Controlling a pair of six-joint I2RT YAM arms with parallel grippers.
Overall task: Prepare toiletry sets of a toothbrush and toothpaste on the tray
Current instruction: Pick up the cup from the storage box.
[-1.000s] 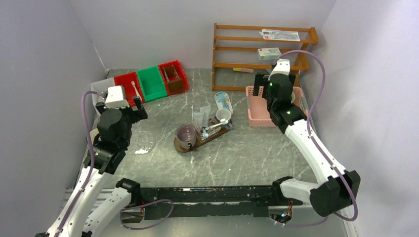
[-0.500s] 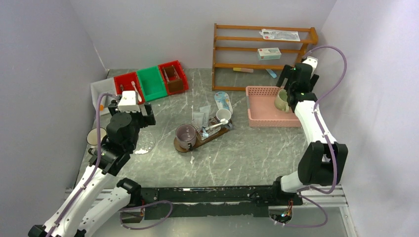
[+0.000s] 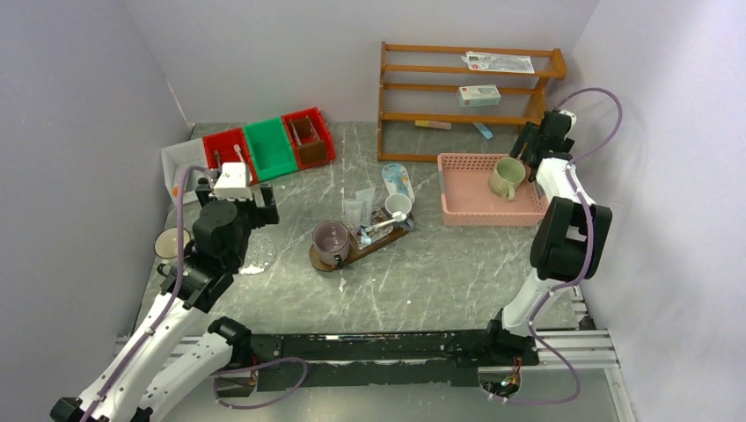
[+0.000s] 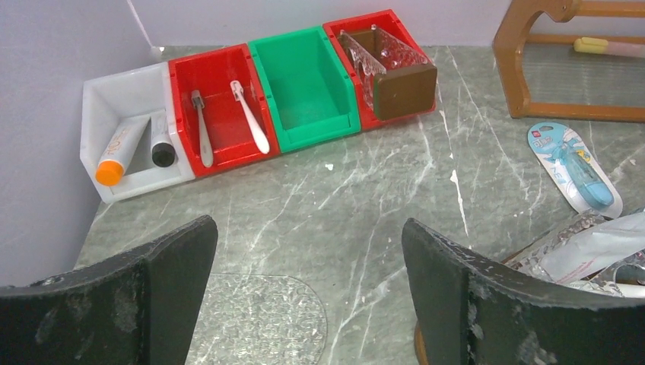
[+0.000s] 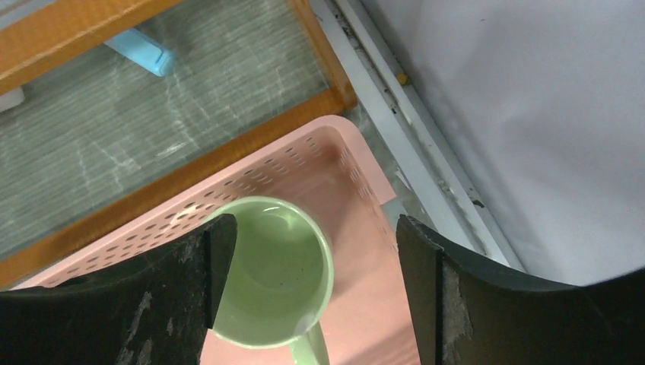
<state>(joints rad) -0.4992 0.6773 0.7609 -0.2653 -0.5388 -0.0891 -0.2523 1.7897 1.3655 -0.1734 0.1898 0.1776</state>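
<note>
The dark brown tray [image 3: 376, 243] lies mid-table and carries a purplish mug [image 3: 331, 239], a white cup [image 3: 398, 204], a white toothbrush [image 3: 383, 225] and wrapped white tubes [image 3: 354, 211]. My right gripper [image 3: 538, 144] hovers open over the pink basket's far right corner. In the right wrist view a green mug [image 5: 274, 274] stands in the basket [image 5: 357, 190], its right rim between my jaws [image 5: 312, 243] and its left rim under the left finger. My left gripper [image 3: 233, 189] is open and empty [image 4: 308, 251] above the table, facing the bins.
A white bin [image 4: 129, 144] holds tubes, a red bin [image 4: 220, 114] two toothbrushes, beside a green bin [image 4: 304, 84] and another red bin [image 4: 388, 68]. A clear plate [image 4: 258, 319], a packaged toothbrush [image 4: 574, 167], a brown cup [image 3: 167, 243] and the wooden rack [image 3: 471, 88] are also here.
My right arm has swung from the basket's middle to its far right corner, above the green mug. The left arm shifted slightly right, uncovering the brown cup.
</note>
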